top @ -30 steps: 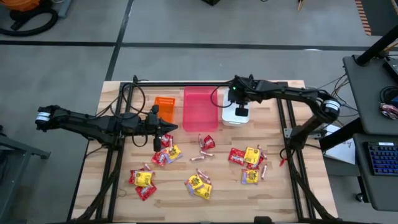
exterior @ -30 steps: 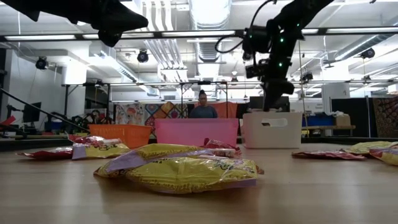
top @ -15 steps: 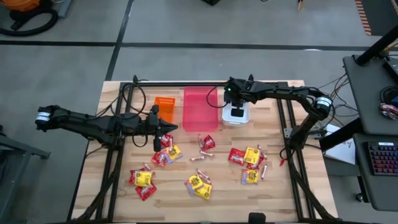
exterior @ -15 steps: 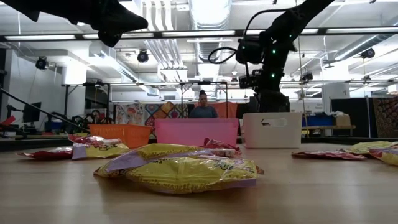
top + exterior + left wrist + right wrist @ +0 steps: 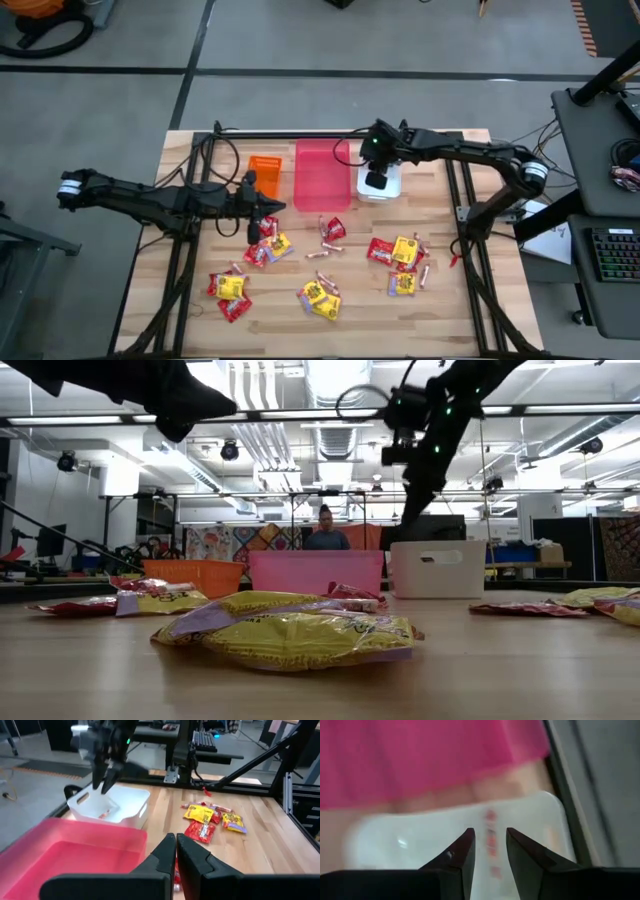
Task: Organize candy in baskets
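Candy lies loose on the wooden table in several clusters (image 5: 400, 260) (image 5: 228, 290) (image 5: 320, 295). Three baskets stand in a row at the far side: orange (image 5: 264, 170), pink (image 5: 322, 175) and white (image 5: 384, 190). My right gripper (image 5: 490, 845) hangs open above the white basket (image 5: 420, 830), with nothing between its fingers. A red-and-white candy stick (image 5: 104, 813) lies on the floor of the white basket (image 5: 110, 807). My left gripper (image 5: 176, 855) is shut and empty. It hovers by the pink basket's near edge (image 5: 75, 855), above the candy (image 5: 265, 240).
A black frame rail (image 5: 340, 132) runs along the table's far edge behind the baskets, and cables trail near the orange basket. Bare wood shows between the candy clusters and along the near edge (image 5: 330, 335). A person (image 5: 326, 530) sits in the room beyond the table.
My right gripper dipped into the white basket, opened, and has now risen above it, turning a little toward the pink basket. The candy stick now lies in the white basket.
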Controlling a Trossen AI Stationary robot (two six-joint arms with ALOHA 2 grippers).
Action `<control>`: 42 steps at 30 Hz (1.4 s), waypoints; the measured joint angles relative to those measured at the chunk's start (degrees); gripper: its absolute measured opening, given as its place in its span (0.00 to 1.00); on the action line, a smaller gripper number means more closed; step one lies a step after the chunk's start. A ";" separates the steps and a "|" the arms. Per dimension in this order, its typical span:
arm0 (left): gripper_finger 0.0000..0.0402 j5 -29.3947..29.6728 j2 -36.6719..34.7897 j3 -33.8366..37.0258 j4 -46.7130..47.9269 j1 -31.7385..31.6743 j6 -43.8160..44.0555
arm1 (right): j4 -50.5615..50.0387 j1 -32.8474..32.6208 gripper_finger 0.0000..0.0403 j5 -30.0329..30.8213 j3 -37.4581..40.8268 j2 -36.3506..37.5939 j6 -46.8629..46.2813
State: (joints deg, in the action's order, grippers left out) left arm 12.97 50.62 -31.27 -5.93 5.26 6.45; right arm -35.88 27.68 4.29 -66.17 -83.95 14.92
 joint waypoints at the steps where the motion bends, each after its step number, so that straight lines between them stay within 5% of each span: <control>1: 0.00 0.00 0.25 0.00 0.09 0.00 0.40 | 0.00 -0.60 0.26 -1.93 0.00 0.74 -1.80; 14: 0.00 -0.88 5.64 0.00 0.80 0.00 5.00 | 0.04 -16.52 0.26 -11.89 -0.04 6.70 -19.02; 20: 0.01 -9.97 7.11 0.00 5.47 0.02 7.22 | -0.68 -24.15 0.26 -11.84 0.00 6.41 -22.65; 30: 0.21 -18.75 11.70 0.00 20.02 5.84 13.08 | -0.27 -30.25 0.26 -11.36 0.04 6.26 -25.62; 35: 0.36 -18.02 14.75 0.00 23.00 11.05 18.90 | -0.31 -31.82 0.26 -7.17 0.04 6.26 -25.37; 42: 0.44 -6.37 20.75 0.00 25.33 13.36 25.95 | -0.27 -32.96 0.26 -0.79 0.07 6.24 -24.34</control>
State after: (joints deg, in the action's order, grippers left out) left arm 6.60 71.37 -31.27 19.40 18.62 32.40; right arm -36.14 -5.28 3.49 -66.11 -77.71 -9.42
